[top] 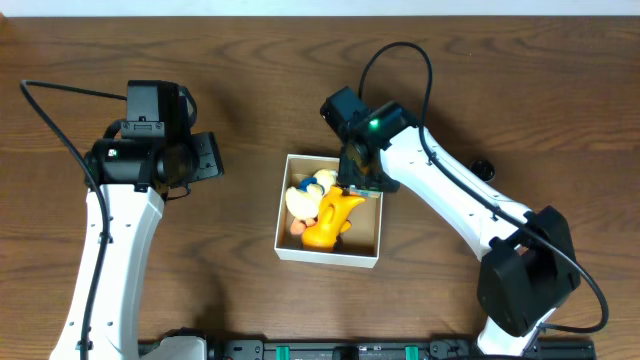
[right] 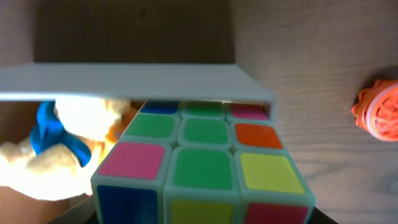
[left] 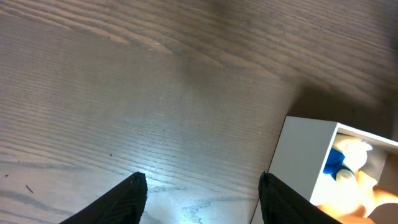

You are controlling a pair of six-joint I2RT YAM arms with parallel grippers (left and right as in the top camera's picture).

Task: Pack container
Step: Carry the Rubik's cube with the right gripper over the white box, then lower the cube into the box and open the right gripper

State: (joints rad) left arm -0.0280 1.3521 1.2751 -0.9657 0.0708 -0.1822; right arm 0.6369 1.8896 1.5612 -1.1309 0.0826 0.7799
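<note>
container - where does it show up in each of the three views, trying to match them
overhead: the container sits at the middle of the picture.
left wrist: the container is at the lower right, a white wall facing the camera.
right wrist: the container has its white wall running across the upper half, behind the colour cube.
shared landmark: the cream toy with a blue part inside it.

Overhead top-down; close wrist views; container (top: 327, 257) in all.
</note>
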